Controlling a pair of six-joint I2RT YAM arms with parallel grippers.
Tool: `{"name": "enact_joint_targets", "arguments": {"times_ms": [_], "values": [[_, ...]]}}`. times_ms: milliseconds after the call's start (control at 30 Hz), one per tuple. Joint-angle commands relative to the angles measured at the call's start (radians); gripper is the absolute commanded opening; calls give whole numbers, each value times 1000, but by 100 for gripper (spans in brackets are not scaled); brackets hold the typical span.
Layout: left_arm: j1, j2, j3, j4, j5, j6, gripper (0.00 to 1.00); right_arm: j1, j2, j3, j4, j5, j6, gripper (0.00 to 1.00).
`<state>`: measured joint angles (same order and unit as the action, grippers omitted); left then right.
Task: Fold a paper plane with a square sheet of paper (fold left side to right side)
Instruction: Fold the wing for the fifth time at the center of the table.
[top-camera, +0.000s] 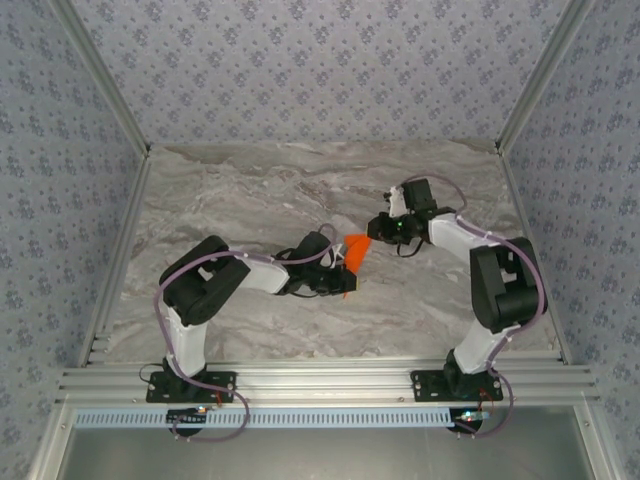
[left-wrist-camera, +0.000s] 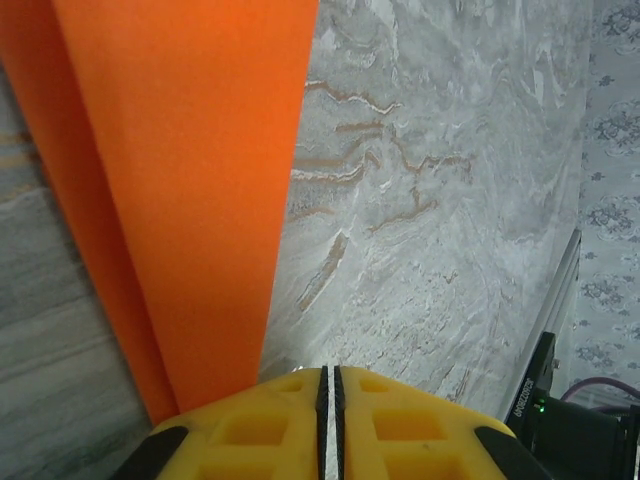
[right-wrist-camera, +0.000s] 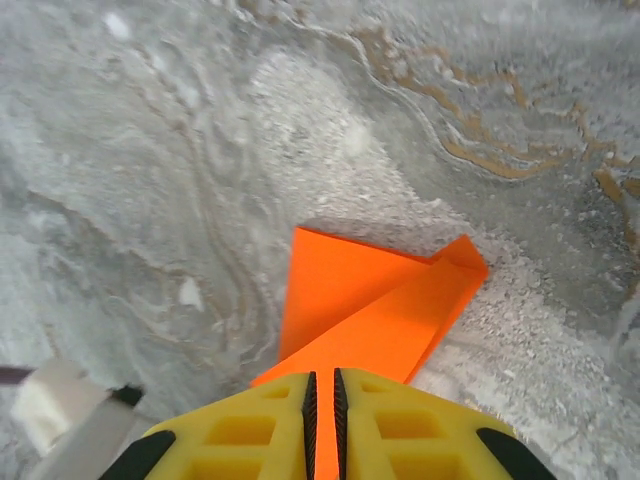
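1. Right gripper hovers part open over the paper plane: orange shows in the seam between its fingers. The folded flaps lie ahead of it, on the table.
2. Left gripper has its fingers pressed together with no orange in the seam. The paper runs past its left finger, and I can't tell if an edge is caught underneath.
3. From the top view, the plane lies mid-table between both grippers.
4. Risks:
   - Pulling hard with the left arm could tear the thin paper or pull it out of the grip.
   - If the left isn't holding it, the sheet is free to slide and the crease lands skewed.
   - Pushing the arms together buckles it.
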<state>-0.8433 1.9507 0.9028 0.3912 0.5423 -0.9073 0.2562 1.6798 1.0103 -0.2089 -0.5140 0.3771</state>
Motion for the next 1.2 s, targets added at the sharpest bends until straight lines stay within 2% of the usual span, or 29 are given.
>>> {"name": "enact_joint_targets", "arguments": {"times_ms": [0, 133, 300, 533, 1167], "values": [[-7, 22, -33, -60, -18, -4, 12, 30, -21, -68, 19, -32, 29, 15], [-7, 21, -33, -64, -18, -2, 12, 77, 14, -100, 73, -48, 51, 15], [-7, 21, -35, -70, -19, -4, 12, 80, 103, -59, 85, -19, 36, 14], [-6, 24, -37, -71, -20, -7, 11, 48, 218, 34, 48, 15, -7, 14], [-2, 34, -47, -62, -21, -9, 11, -43, 338, 174, -36, 25, -54, 15]]}}
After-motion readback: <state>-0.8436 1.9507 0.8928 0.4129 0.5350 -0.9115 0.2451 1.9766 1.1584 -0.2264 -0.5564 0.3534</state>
